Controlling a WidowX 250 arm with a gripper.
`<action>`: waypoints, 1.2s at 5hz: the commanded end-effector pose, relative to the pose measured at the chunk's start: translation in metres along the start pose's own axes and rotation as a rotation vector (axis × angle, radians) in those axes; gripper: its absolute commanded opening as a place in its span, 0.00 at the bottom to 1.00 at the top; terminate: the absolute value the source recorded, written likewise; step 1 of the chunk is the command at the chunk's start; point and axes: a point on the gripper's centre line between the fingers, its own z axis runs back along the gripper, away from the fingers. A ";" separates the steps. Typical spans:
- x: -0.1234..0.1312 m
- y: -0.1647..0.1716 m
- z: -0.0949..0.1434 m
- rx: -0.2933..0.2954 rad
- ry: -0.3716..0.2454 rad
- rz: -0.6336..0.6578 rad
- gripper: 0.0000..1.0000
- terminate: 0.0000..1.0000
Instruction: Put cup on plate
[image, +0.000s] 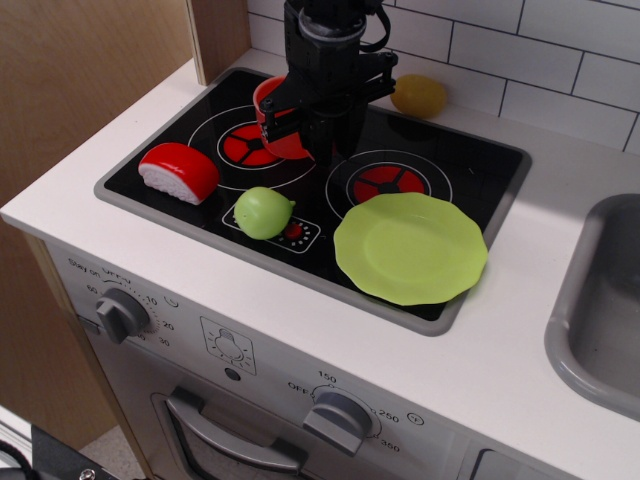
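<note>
The red-orange cup (276, 132) is at the back left burner of the black toy stove (470, 160). My black gripper (312, 132) comes down from above with its fingers closed on the cup's right rim, and hides much of the cup. The cup looks slightly raised off the stove. The lime-green plate (410, 248) lies flat at the stove's front right corner, to the right of and nearer than the gripper, with nothing on it.
A red-and-white sushi toy (178, 170) lies at the stove's left. A small green fruit (263, 212) sits in front of the cup. A yellow fruit (418, 95) is at the back by the tiled wall. A grey sink (600, 300) is at the right.
</note>
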 end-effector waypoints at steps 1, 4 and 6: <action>-0.009 -0.008 0.042 -0.061 -0.040 -0.055 0.00 0.00; -0.071 0.001 0.069 -0.126 0.130 -0.230 0.00 0.00; -0.111 0.011 0.069 -0.134 0.190 -0.353 0.00 0.00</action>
